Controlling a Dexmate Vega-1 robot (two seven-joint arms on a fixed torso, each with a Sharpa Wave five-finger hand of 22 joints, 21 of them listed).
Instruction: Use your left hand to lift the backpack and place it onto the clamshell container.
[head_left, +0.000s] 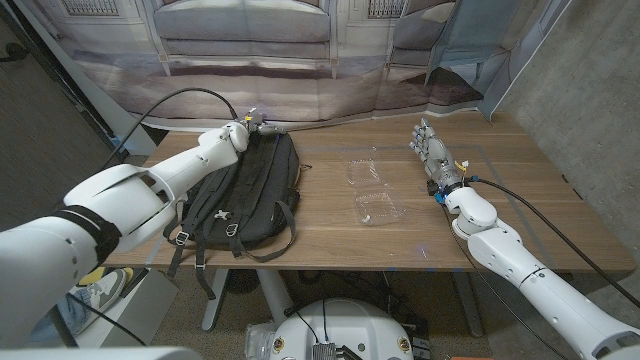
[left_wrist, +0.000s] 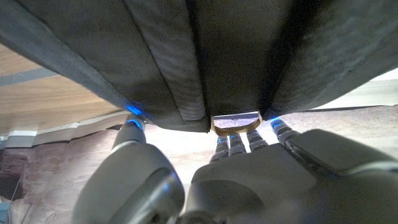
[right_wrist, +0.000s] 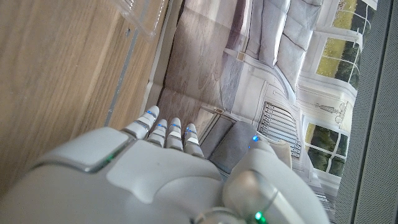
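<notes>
The black backpack (head_left: 243, 190) lies on the left part of the wooden table (head_left: 520, 200), straps toward the front edge. My left hand (head_left: 243, 130) is at its far top end. In the left wrist view the fingers (left_wrist: 239, 143) and thumb reach up to the dark backpack (left_wrist: 205, 56), and the fabric hides their tips, so a grip cannot be judged. The clear clamshell container (head_left: 372, 190) sits at the table's middle, to the right of the backpack. My right hand (head_left: 432, 150) hovers open above the table further right, fingers (right_wrist: 163, 132) straight and holding nothing.
A black cable (head_left: 185, 98) loops over my left arm. Another cable (head_left: 545, 205) runs across the table's right part behind my right arm. A printed backdrop (head_left: 300, 50) hangs just behind the table's far edge. A corner of the clear container (right_wrist: 142, 15) is in the right wrist view.
</notes>
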